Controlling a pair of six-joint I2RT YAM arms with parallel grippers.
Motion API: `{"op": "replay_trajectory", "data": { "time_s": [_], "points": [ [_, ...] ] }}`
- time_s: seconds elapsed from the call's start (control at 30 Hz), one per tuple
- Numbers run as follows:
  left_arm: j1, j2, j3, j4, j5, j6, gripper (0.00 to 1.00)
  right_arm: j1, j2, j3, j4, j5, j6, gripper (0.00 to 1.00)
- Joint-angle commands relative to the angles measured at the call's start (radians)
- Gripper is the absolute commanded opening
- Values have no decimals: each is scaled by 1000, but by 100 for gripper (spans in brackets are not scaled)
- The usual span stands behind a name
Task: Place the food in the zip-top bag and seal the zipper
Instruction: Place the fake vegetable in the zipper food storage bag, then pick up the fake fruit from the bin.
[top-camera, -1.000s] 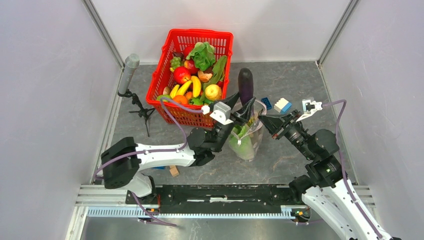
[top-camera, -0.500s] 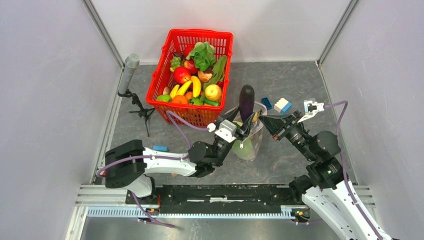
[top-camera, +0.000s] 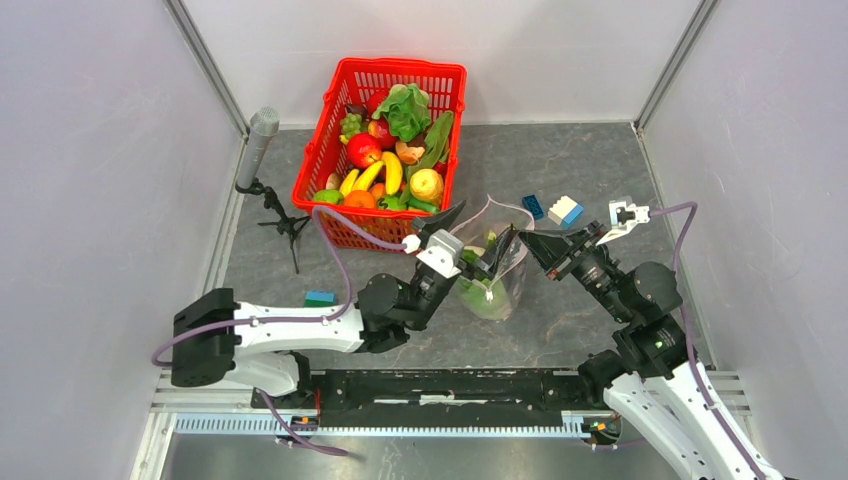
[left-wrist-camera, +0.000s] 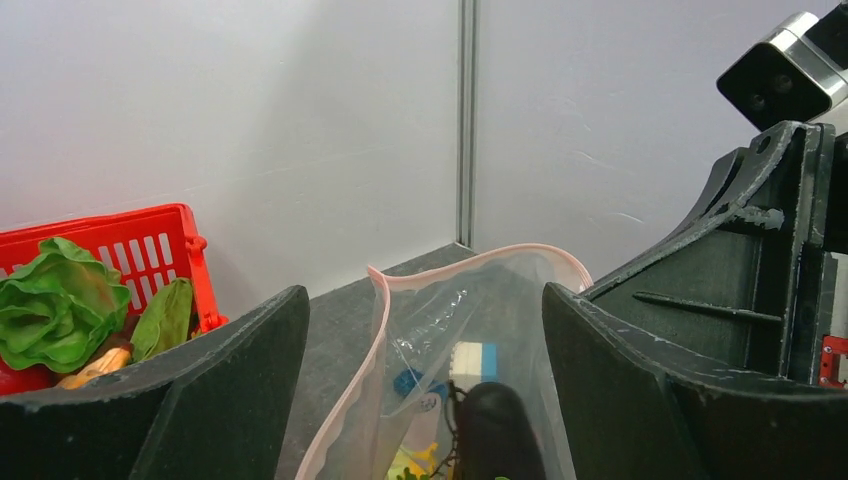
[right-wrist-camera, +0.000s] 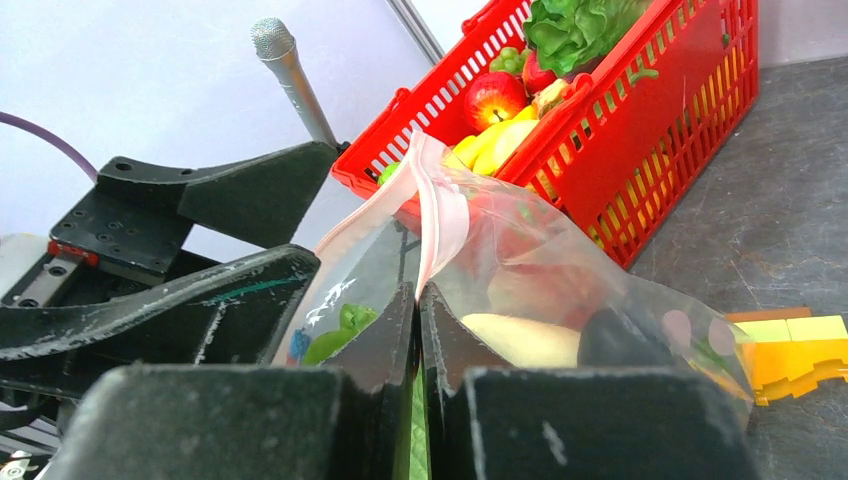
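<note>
Step in hand: loading, no sealing yet. Bag (top-camera: 495, 295) stands on the table (top-camera: 590, 150) btw the two arms, just in front of the red basket (top-camera: 400, 65), mouth up and open.

R gripper (right-wrist-camera: 420, 295): jaws pressed together on the pink zipper strip (right-wrist-camera: 440, 215) at the rim on its own side. It pinches the strip and props the mouth open.

L gripper (left-wrist-camera: 425, 300): right over the mouth, jaws spread wide, nothing btw them.

In the bag: dark eggplant (left-wrist-camera: 495, 430), white radish (right-wrist-camera: 515, 340), some green stuff. Can't ID the rest thru the crinkle.

Basket is well stocked w/ apple (top-camera: 363, 150), bananas (top-camera: 375, 178), lettuce (top-camera: 405, 108). Plenty left to move, so early-to-mid imo.

Next:
- L lifts clear of the rim w/o snagging the strip, swings to the basket and takes one item off the top.
- R has to hold that pinch, else the mouth prob flops shut.

Risk: bag looks light, so a bump from an L finger could tip it.

Sealing later will need a grip along the strip. Slider tab visible here.
</note>
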Motion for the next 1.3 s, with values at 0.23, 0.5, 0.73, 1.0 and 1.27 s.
{"op": "replay_trajectory", "data": {
  "time_s": [0.23, 0.5, 0.73, 1.0, 1.27],
  "points": [
    [37, -216, 171, -564, 104, -47, 96, 2, -16, 11, 44, 10, -3, 8],
    [368, -294, 329, -1059, 261, -266, 100, 1, -43, 22, 19, 27, -22, 8],
    [598, -161, 481, -1352, 420, -391, 100, 1, -29, 22, 18, 21, -22, 8],
    [759, 77, 583, -1399, 641, -526, 100, 2, -14, 29, 28, -6, -22, 8],
    [776, 239, 641, -1372, 713, -562, 100, 1, -16, 38, 24, -12, -31, 8]
  ]
}}
